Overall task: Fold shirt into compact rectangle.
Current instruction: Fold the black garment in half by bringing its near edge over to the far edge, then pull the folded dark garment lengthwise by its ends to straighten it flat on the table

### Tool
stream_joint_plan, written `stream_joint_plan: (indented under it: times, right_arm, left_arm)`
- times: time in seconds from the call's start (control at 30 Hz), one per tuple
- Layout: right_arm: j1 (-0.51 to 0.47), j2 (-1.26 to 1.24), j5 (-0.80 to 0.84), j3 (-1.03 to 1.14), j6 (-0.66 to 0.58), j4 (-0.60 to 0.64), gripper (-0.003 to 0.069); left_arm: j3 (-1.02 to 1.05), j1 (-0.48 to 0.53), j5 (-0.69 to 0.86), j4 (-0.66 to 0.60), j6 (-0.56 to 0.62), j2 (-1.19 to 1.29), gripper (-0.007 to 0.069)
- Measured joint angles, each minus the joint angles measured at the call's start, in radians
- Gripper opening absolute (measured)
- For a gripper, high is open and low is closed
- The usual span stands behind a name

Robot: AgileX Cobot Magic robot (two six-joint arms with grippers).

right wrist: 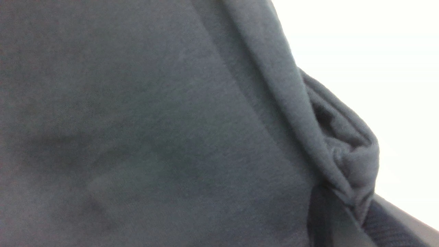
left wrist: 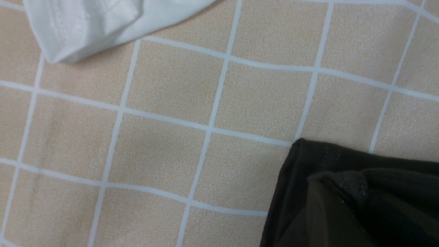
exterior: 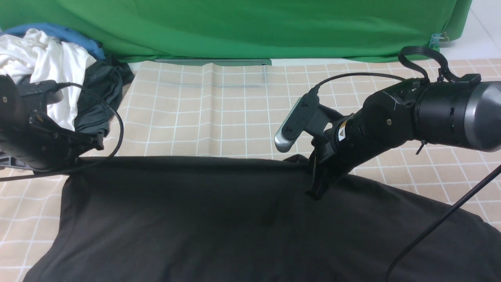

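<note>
1. I am looking at the shirt (exterior: 195,219) lying spread across the near part of the tabletop (exterior: 235,117), its black cloth filling most of the lower front view from left to right.
2. Its far edge is running almost straight across, with a small hump of cloth (exterior: 297,158) rising just beside the right claw (exterior: 315,190).
3. The right arm is reaching down from the right side, and the right claw is sitting on that far edge, right of the middle.
4. In the right wrist view the shirt (right wrist: 137,120) is filling nearly the whole picture, and a gathered fold (right wrist: 349,161) is bunching up against the claw's dark finger, so I am reading the right claw as pinching the shirt.
5. The left claw (exterior: 98,141) is hanging at the left side, above the tabletop near the shirt's far left corner and apart from the cloth; its fingers are pressed together and I am seeing nothing in them.
6. The left wrist view is showing the checked tabletop (left wrist: 171,137), an edge of the white garment (left wrist: 89,24), and a corner of dark cloth (left wrist: 343,192); I cannot tell which garment that corner belongs to.
7. In the far left corner the white garment (exterior: 43,58) is lying heaped with a dark grey garment (exterior: 101,90) beside it, both well apart from the right claw.
</note>
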Motion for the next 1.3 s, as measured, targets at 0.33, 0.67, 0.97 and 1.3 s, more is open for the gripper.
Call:
stream_joint_plan:
  times: [0.33,0.67,0.97,1.3]
  right_arm:
    - [-0.004,0.026,-0.088,0.0,0.034,-0.008,0.0242]
    - [-0.01,-0.114,0.101,-0.06,0.13,-0.059,0.0242]
    - [-0.14,-0.284,0.505,-0.042,0.313,-0.078,0.0038]
    - [-0.199,-0.318,0.457,0.292,0.47,-0.063,0.0043]
  left_arm:
    - [-0.001,0.0,-0.063,0.018,0.007,0.036,0.0083]
    - [-0.1,-0.001,0.03,0.01,0.054,-0.058,0.0249]
    - [0.003,-0.131,0.108,-0.227,0.265,-0.213,0.0018]
    - [0.245,-0.379,0.091,-0.254,0.255,-0.183,0.0015]
